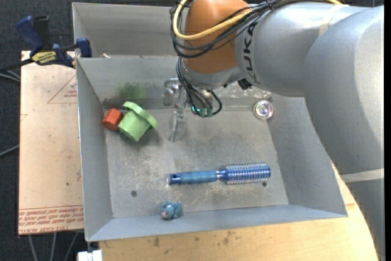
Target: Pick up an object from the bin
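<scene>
So the KUKA arm [317,52] comes in from the right, and its gripper [176,125] hangs down inside the grey metal bin [91,150], in the back half and a bit left of the middle. It's over bare, scuffed floor. Honestly I can't tell whether the gripper is spread or pressed together. From this angle it's just a thin metal shape pointing down at a slight tilt. The orange cover [211,21] on the wrist sits right above it, with yellow and black cables [183,9] looped round it.

The nearest thing to the gripper is a light green plastic cup-shaped piece [135,122]. It lies on its side just to the left of the gripper, toward the bin's left wall, close but not touching it. Right up against the green piece on its left is a small red block [111,119], at the foot of the left wall.

There are 3 more things, all spread out:
- a blue hairbrush [221,175] lying flat across the front half, handle toward the left and bristle head toward the right wall
- a small blue-grey lump [171,211] by the front wall, well apart from the gripper
- a shiny round disc [263,109] toward the back right corner, near the foot of the back wall
</scene>
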Motion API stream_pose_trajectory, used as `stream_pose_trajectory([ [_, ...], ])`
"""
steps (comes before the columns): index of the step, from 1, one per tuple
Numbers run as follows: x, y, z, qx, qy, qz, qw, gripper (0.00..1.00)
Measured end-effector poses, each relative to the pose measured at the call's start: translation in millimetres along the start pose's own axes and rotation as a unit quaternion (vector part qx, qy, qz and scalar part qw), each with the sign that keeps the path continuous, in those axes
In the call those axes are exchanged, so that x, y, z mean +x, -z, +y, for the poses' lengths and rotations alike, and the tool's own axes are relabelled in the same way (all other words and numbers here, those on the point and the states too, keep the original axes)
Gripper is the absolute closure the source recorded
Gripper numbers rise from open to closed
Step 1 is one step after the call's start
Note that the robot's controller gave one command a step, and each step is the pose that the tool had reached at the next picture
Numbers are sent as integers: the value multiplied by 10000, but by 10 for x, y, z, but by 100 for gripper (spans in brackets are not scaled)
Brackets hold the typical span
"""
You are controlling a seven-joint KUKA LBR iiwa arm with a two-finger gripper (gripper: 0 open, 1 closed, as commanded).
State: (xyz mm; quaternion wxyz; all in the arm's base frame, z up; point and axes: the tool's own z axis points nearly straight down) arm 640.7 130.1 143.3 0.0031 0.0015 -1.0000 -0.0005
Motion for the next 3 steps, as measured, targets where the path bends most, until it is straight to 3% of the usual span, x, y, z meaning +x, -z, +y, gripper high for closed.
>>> stream_pose_trajectory([
  [1, 375, -592, 1084, -4, 763, -10, 9971, 0],
  [2, 342, -561, 1043, -5, 715, -41, 9974, 100],
  [3, 575, 668, 780, -6, 700, -74, 9975, 100],
])
